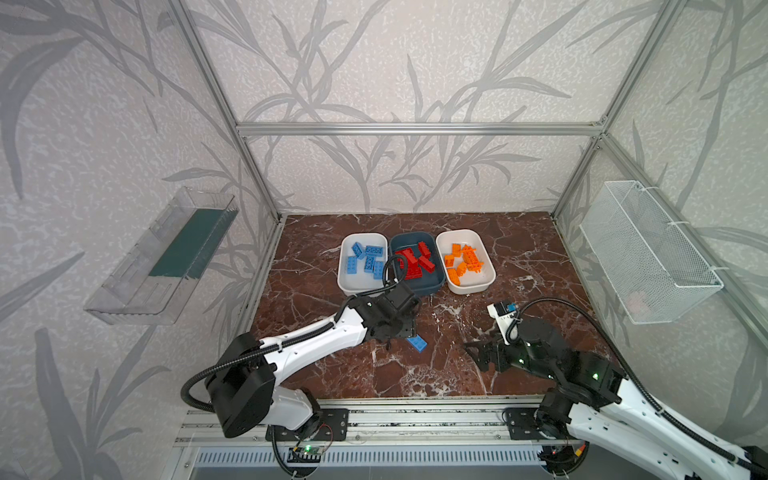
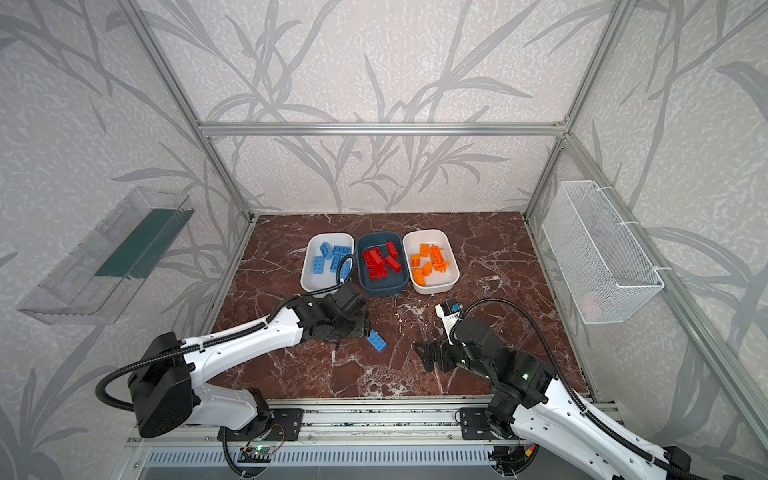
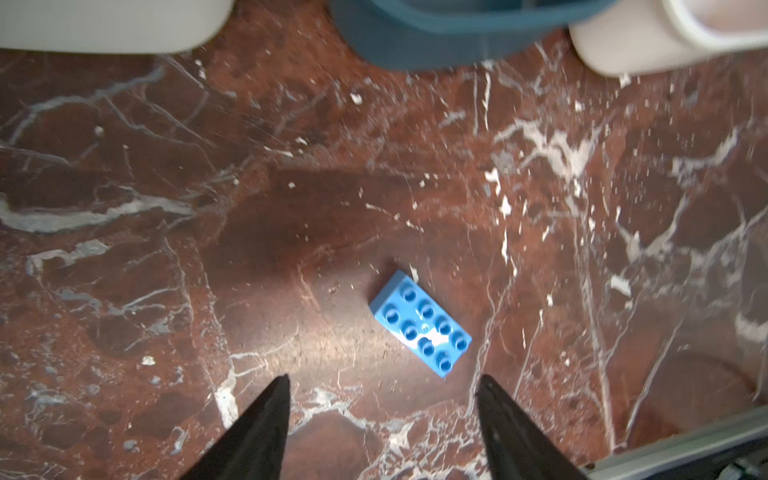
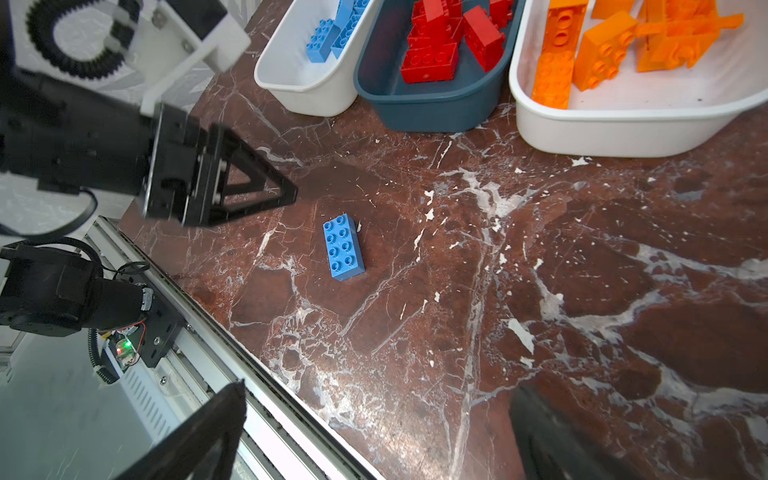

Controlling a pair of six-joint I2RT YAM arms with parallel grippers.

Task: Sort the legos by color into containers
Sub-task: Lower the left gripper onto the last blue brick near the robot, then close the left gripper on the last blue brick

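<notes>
Lying skewed, off-centre before the parted, empty left gripper [image 3: 384,379], the blue 2x4 brick [image 3: 422,322] is probably being exposed to a glancing pinch.

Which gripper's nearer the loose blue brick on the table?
Left. The left gripper hangs open just beside the blue brick; the right gripper sits farther off on its other side.

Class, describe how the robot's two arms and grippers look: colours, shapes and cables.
Both the left arm and right arm have white shells with black joints. A black ribbed cable runs along each. The left gripper and right gripper are black, with tapering pointed fingers.
</notes>
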